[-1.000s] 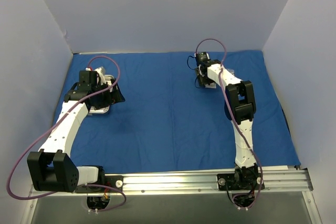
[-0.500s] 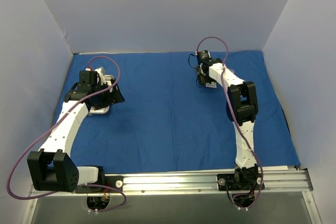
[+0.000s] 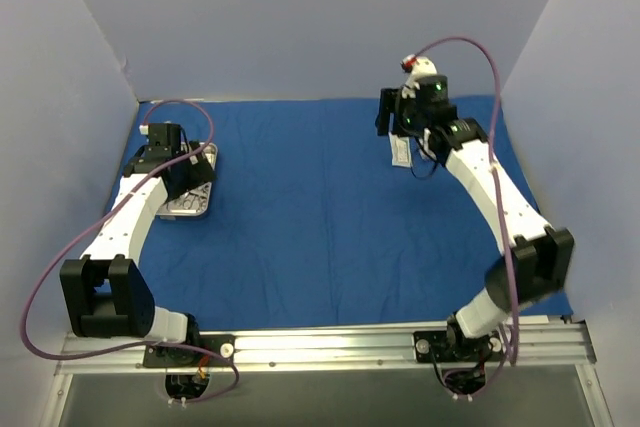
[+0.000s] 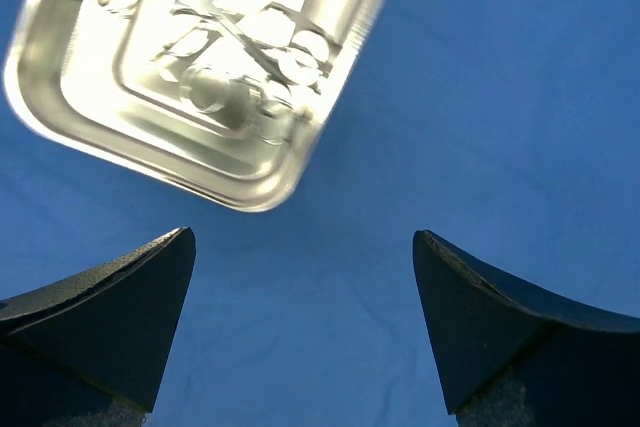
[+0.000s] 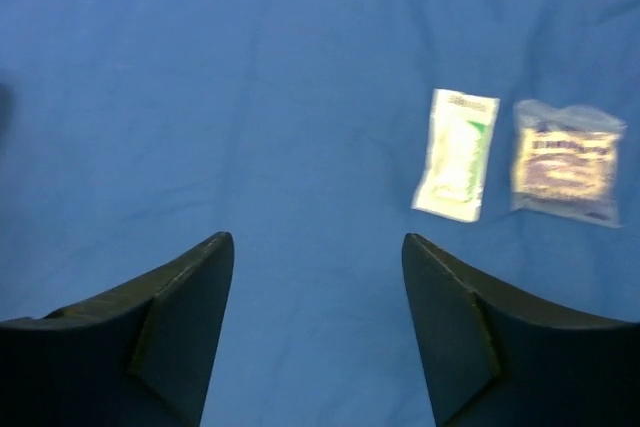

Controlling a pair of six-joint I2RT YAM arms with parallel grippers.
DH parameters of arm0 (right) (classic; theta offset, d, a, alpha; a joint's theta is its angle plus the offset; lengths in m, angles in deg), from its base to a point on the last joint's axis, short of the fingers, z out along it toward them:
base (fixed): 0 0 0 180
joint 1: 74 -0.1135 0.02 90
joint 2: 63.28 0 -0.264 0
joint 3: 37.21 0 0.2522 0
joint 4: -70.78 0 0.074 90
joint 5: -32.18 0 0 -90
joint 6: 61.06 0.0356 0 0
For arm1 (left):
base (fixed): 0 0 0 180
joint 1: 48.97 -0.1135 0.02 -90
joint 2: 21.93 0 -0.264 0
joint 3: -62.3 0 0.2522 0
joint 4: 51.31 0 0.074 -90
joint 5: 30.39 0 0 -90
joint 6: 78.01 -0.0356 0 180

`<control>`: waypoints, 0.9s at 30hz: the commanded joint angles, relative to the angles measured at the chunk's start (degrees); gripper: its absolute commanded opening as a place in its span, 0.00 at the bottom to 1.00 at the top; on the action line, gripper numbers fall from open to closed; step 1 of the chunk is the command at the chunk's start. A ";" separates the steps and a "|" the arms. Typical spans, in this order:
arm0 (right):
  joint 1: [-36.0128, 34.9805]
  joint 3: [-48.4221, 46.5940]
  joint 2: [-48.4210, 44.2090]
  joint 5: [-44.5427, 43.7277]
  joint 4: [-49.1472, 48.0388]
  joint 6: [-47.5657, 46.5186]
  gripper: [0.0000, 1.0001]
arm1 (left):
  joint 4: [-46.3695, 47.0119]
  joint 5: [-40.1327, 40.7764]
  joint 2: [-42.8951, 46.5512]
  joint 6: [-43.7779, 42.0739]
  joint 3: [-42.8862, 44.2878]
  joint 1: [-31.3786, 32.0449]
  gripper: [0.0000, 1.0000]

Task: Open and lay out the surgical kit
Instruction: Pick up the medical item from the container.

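One cloth wrap (image 3: 320, 227): royal blue, opened and spread flat; every other piece of the surgical kit lies on it.
Steel tray (image 4: 140, 152): at 9 o'clock on the cloth, skewed to its edges. From the left wrist it sits at 11 o'clock, washed out by glare.
Clamps (image 4: 265, 57): silver ring handles show inside the tray, crossed over one another. Blur hides how many there are and whether tweezers lie among them.
Two packets: a white packet (image 5: 457, 154) with green print and a clear packet (image 5: 565, 160) with dark print lie side by side, just apart, between 1 and 2 o'clock on the cloth.
Left hand (image 4: 302, 237): fingers wide with nothing between them, above bare cloth just off the tray's near corner.
Right hand (image 5: 317, 239): fingers apart and holding nothing, above bare cloth, the packets at 2 o'clock from it.
Step in hand: probably emptying the tray. The wrap is open and the packets are out, but the instruments are not yet laid out.
Doing it well: bring the left hand toward 11 o'clock until it is centred over the ring handles. Turn the wrist so the fingers close across one clamp's shanks, then lift straight up.
Watch for: tangled clamps rising together, the light tray sliding or tipping, and the cloth rucking under it.
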 commanded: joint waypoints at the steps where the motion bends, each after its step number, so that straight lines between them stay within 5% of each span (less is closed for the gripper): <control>1: -0.65 7.08 -7.06 6.92 -5.75 3.85 0.64 | 3.01 9.01 -2.85 7.73 3.20 -1.39 1.00; 9: -0.83 20.61 -19.19 10.97 -11.12 3.94 0.77 | 7.13 16.49 -11.10 16.35 6.72 -7.00 0.85; 20: -0.92 25.81 -23.07 13.17 -9.80 3.94 0.77 | 6.45 17.82 -26.39 21.98 16.03 -8.94 0.54; 27: -0.92 26.26 -23.16 12.99 -9.54 3.77 0.77 | 4.07 17.29 -32.03 24.09 20.25 -9.03 0.49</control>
